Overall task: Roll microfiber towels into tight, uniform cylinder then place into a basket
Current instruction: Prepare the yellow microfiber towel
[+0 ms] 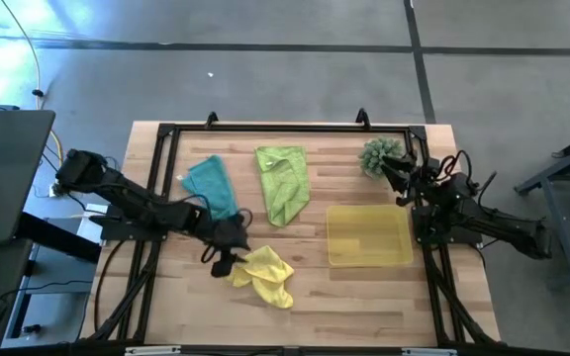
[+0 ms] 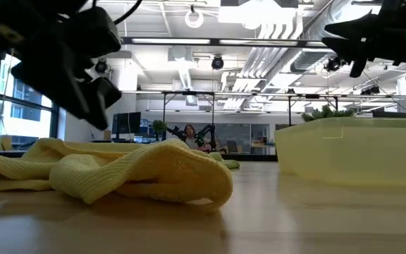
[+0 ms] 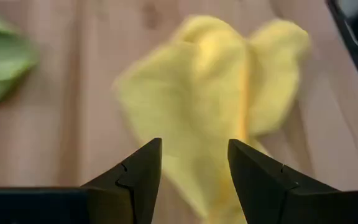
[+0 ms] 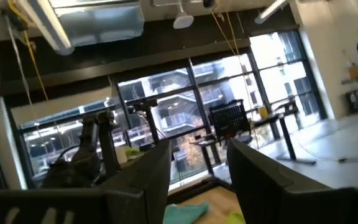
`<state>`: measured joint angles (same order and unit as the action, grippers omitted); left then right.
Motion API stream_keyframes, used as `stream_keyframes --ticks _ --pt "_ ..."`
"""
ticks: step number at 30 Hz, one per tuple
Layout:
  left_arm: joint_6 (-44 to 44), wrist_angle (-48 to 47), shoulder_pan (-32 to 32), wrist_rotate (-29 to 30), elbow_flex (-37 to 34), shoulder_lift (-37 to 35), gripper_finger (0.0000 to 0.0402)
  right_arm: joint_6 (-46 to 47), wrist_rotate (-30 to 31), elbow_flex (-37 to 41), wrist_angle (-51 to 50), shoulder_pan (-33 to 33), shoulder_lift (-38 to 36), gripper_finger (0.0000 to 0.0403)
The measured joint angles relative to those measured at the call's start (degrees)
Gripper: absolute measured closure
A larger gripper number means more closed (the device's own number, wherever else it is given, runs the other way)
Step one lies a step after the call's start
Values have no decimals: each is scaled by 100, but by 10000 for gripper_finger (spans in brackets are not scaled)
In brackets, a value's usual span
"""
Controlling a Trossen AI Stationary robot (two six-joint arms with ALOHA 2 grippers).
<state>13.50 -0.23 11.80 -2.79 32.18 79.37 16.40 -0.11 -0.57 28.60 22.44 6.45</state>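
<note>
Left end effector [image 3: 194, 180] partly open above crumpled yellow towel [image 3: 210, 99] on wooden desk [image 3: 67, 124]; green towel [image 3: 2, 68] at edge.

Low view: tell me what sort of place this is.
Probably an open-plan robotics lab or workshop: exposed ceiling ducts, other framed workbenches beyond the wooden table, and a person seated far back.

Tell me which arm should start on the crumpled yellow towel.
Left. Its open claw hangs right over the crumpled yellow microfiber towel, fingers either side of the cloth in the left wrist view. The right claw waits at the table's far right edge by the spiky green plant, aimed up at the room.
</note>
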Motion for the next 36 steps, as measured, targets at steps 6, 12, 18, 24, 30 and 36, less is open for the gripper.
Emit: stream_keyframes --ticks 6,12,18,24,30,36 --pt "-637 630 441 568 -4 541 227 -586 -323 -516 288 -93 722 253" --pt "-832 1166 420 1354 -2 982 227 -595 -601 -1190 255 -441 1663 253" --pt "-620 1190 308 888 -2 1376 227 -496 -611 -1880 244 -769 2817 254" --pt "-1078 2088 275 867 9 1863 227 -738 -611 -2543 243 -1085 3888 254" --pt "-2375 3028 27 796 64 2239 227 -789 -611 -3087 240 -1438 4920 253" --pt "-2704 3041 -447 847 548 2659 227 -791 -613 -3425 223 -1766 5846 254"
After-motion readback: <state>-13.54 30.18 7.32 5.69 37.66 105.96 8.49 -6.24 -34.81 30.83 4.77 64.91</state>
